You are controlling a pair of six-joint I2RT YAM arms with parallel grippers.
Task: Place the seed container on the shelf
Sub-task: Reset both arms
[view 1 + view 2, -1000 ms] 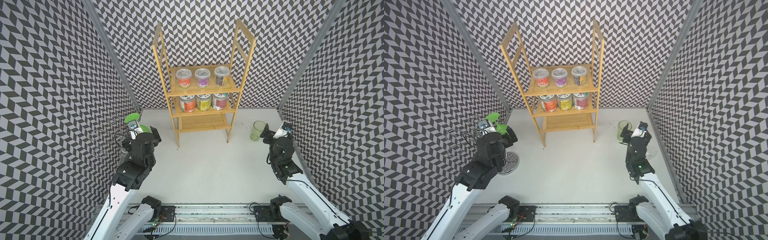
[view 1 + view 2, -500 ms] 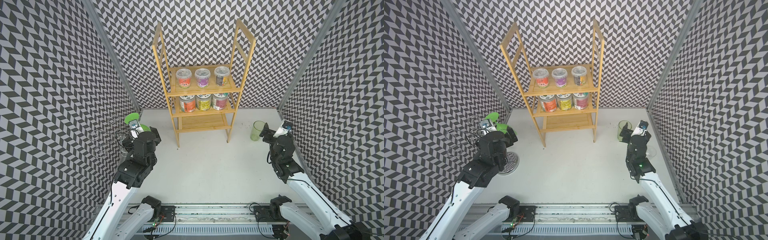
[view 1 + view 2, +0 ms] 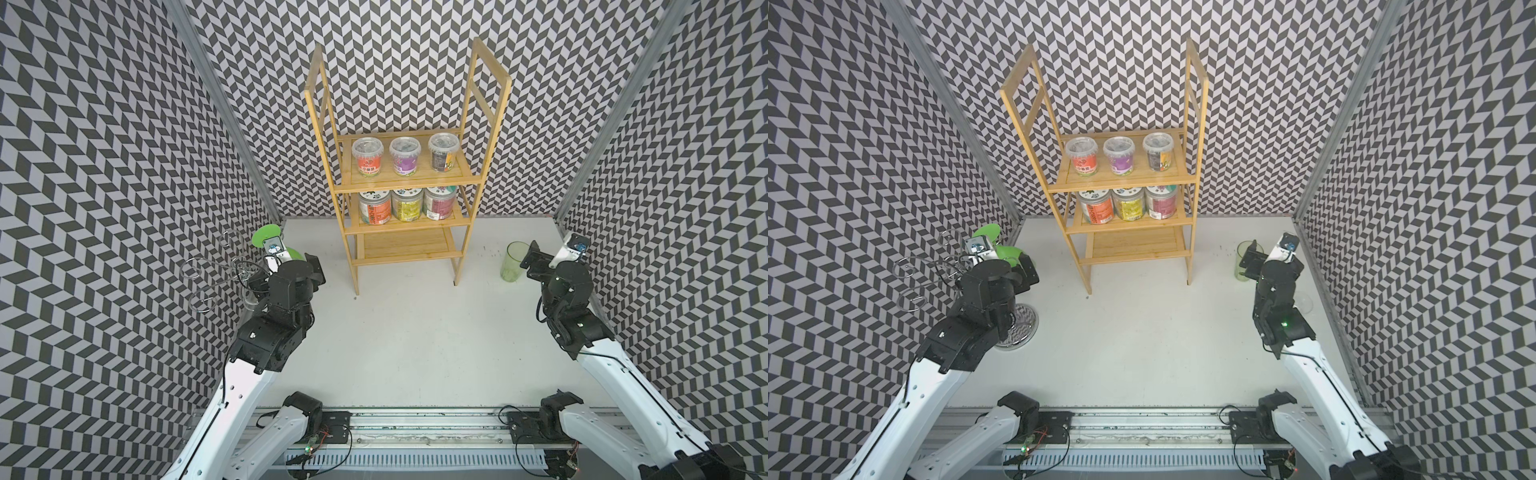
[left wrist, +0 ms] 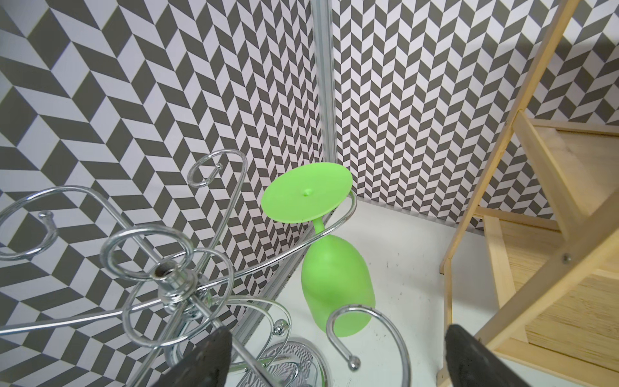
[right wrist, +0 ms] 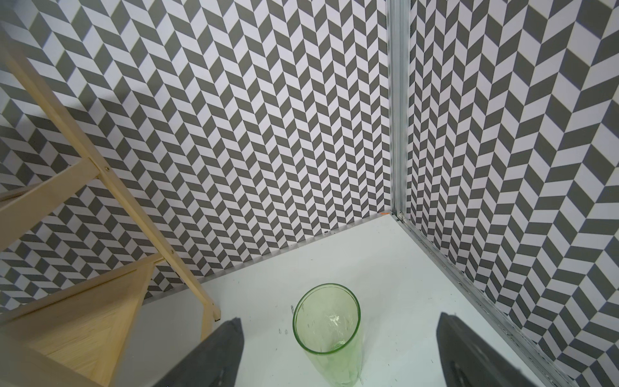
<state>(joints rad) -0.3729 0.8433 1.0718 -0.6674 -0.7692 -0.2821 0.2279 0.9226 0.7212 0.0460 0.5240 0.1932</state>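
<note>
Nothing much has moved since a second ago: both arms sit where they were, and all six containers stay on the tall light bamboo three-tier shelf. Three clear lidded plastic tubs line the upper board and three labelled jars the middle one. Which is the seed container I cannot tell; none stands on the white surface. Left tool gapes wide and empty by the chrome wire glass stand with its upside-down green goblet. Right tool is spread too, with the green glass tumbler in line between its fingers, untouched. Those tubs look light, stiff and smooth-sided — best squeezed across the body, below the lid rim.
</note>
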